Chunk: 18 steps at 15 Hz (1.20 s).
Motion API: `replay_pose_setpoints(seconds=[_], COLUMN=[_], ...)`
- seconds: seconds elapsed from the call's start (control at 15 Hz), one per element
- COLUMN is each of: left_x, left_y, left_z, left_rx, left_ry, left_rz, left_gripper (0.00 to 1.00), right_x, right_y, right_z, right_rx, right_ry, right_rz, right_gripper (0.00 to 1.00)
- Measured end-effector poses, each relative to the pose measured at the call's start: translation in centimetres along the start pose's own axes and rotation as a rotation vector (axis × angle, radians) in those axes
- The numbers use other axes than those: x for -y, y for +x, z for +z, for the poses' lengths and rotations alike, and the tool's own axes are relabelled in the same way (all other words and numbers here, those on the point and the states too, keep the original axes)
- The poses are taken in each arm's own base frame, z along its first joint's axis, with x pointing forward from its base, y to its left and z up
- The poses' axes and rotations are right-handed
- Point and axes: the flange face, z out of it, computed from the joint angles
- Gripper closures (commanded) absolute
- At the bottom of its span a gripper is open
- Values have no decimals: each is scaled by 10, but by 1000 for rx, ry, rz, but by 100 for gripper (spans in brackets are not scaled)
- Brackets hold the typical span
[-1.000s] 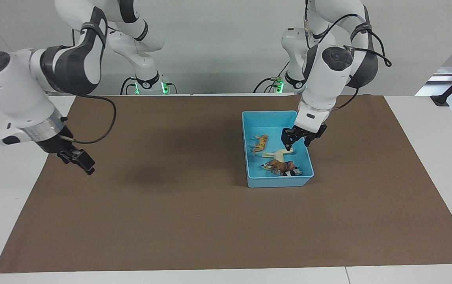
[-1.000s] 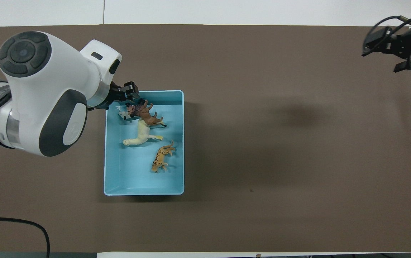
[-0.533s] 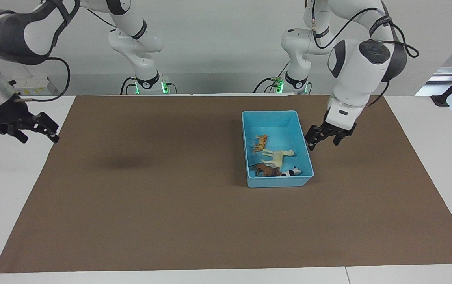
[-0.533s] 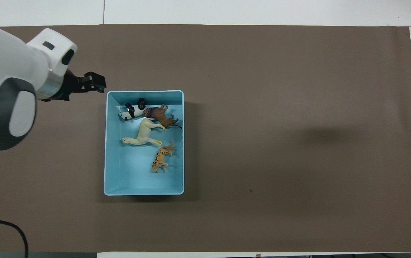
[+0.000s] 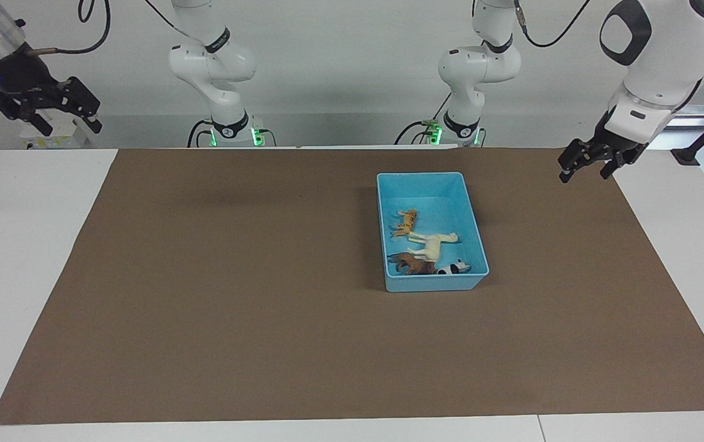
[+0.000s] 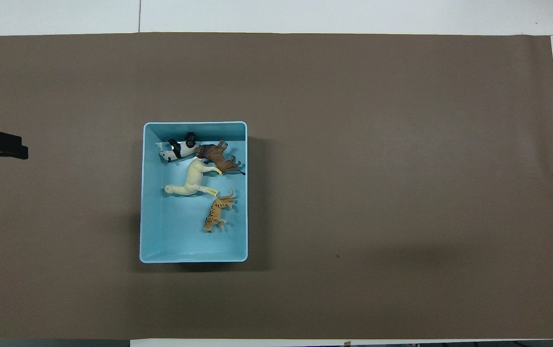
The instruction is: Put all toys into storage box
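a light blue storage box sits on the brown mat. all four toys lie inside: tiger at its 12 o'clock end nearest the robots, horse mid-box, brown maned animal and panda at its 6 o'clock end, so sorting looks done. the left gripper and the right gripper hang raised at the table's ends, fingers apart, empty. the overhead view shows only a tip of the left gripper.

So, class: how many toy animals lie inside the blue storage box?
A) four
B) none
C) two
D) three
A: the storage box holds the tiger, the horse, the panda and the brown maned animal.
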Motion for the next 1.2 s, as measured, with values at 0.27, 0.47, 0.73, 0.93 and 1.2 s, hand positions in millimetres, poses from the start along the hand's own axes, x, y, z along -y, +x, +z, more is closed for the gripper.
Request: replay_pose_setpoints(seconds=[0.27, 0.47, 0.73, 0.93, 1.2], left_x=[-10, -10, -10, -15, -22], left_y=[-4, -1, 14, 18, 17], left_z=[-4, -2, -1, 2, 4], left_rx=[15, 36, 69, 76, 87], left_ry=[1, 1, 1, 2, 2], left_rz=[19, 19, 18, 27, 40], left_gripper=[0, 0, 0, 0, 0], right_x=[1, 9, 12, 11, 13], right_y=[-5, 3, 3, 3, -4], right_z=[28, 28, 22, 22, 20], right_rx=[4, -32, -50, -48, -28], right_ry=[-79, -130, -138, -138, -131], right_rz=[-25, -48, -53, -52, -52], right_gripper=[0, 0, 0, 0, 0])
